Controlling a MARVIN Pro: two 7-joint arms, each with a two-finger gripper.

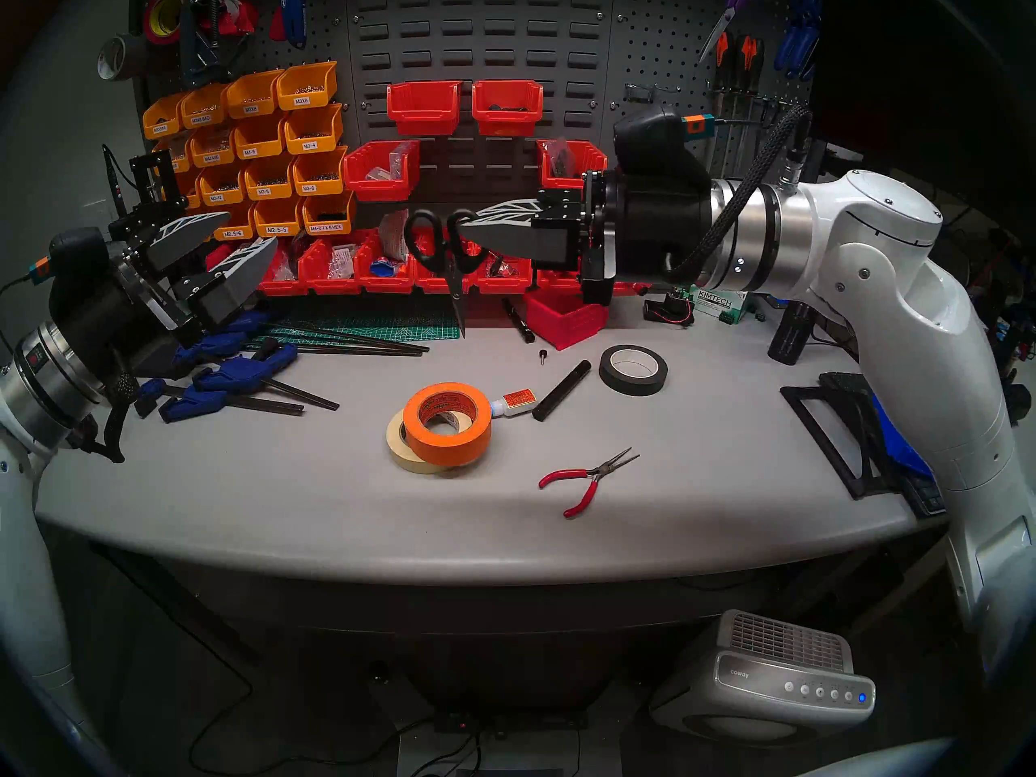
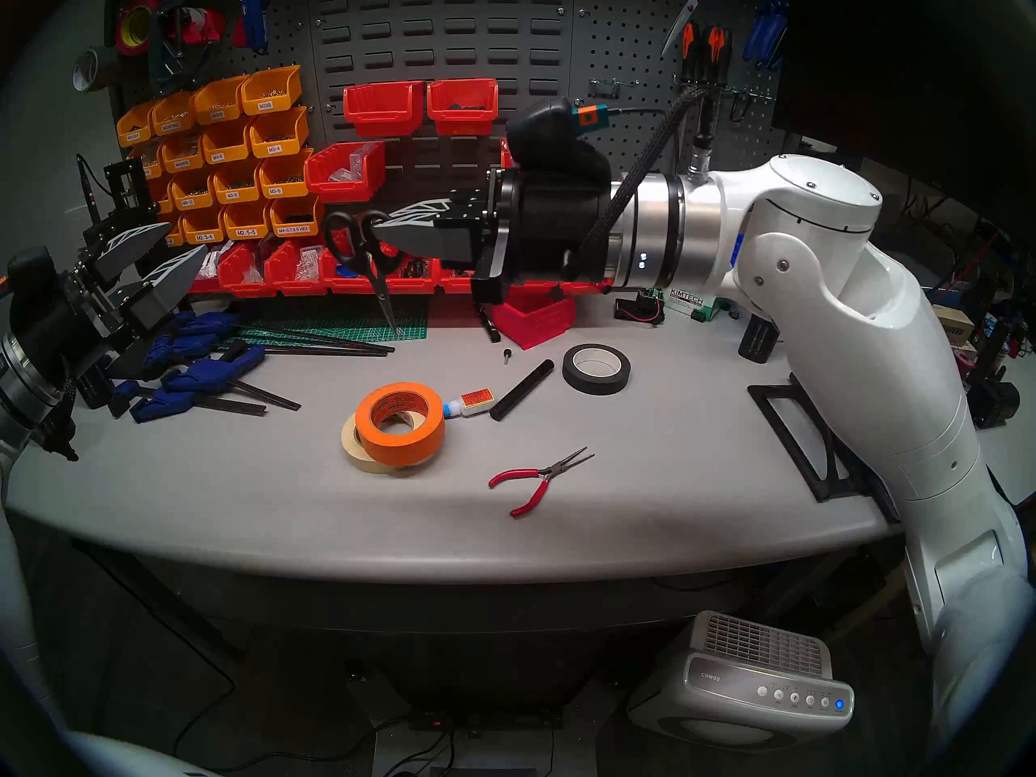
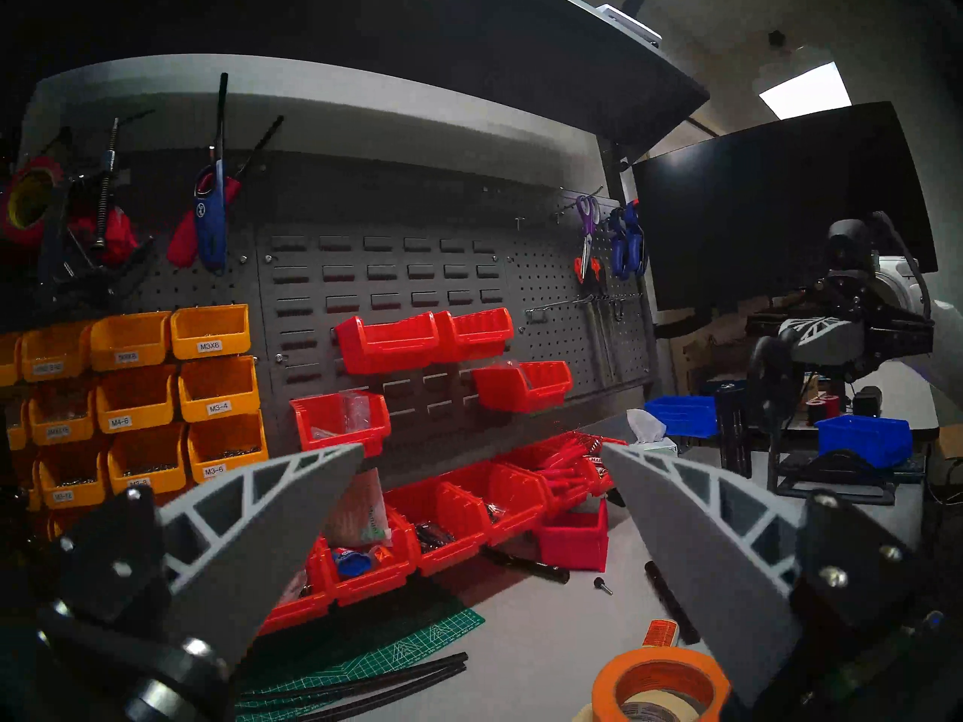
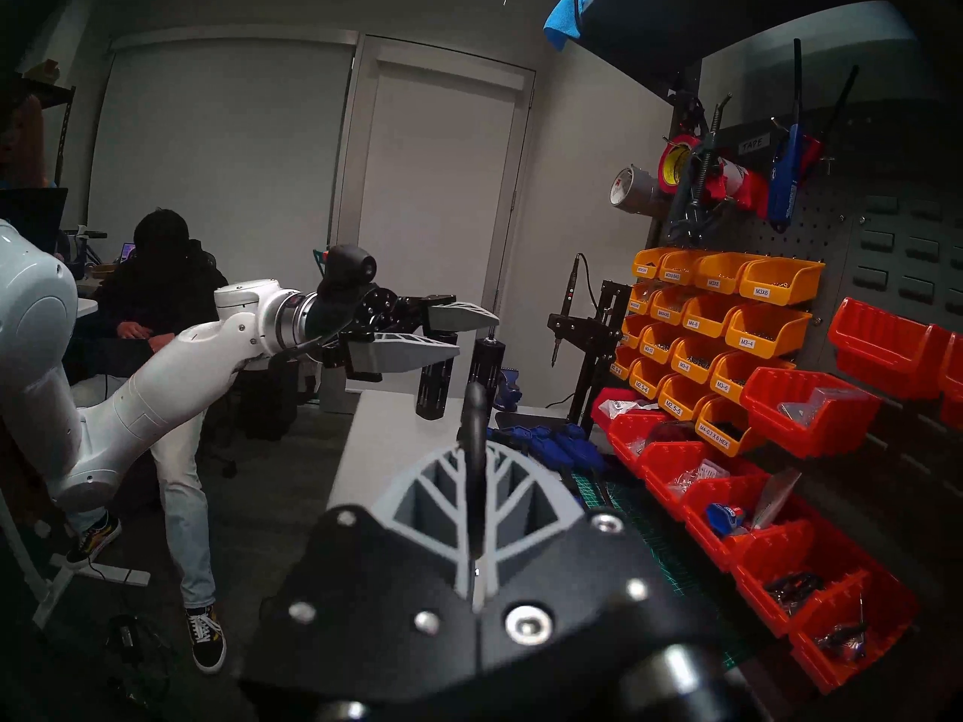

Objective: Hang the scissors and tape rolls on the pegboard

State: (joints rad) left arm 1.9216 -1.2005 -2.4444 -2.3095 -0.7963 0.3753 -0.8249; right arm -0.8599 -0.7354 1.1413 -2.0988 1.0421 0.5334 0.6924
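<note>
Right hand (image 1: pixel 476 233) pinches the black-handled, silver-bladed scissors (image 1: pixel 448 254), blades hanging; left hand (image 1: pixel 238 240) spread, empty. Recommend presenting one handle loop squarely to a dark grey perforated pegboard (image 1: pixel 661 52) hook.

Right gripper (image 4: pixel 475 507): grey ribbed fingers pressed together on a thin black loop of the scissors (image 4: pixel 474 445), seen edge-on, upright. Landmark: yellow bins (image 4: pixel 719 330) stacked on the pegboard (image 4: pixel 834 226). Below them, red bins (image 4: pixel 755 497) in a row; above them, tape spools (image 4: pixel 672 163) on pegs. Left of them, the left gripper (image 4: pixel 469 330), fingers parted, empty; further left, a seated person (image 4: pixel 156 288)
</note>
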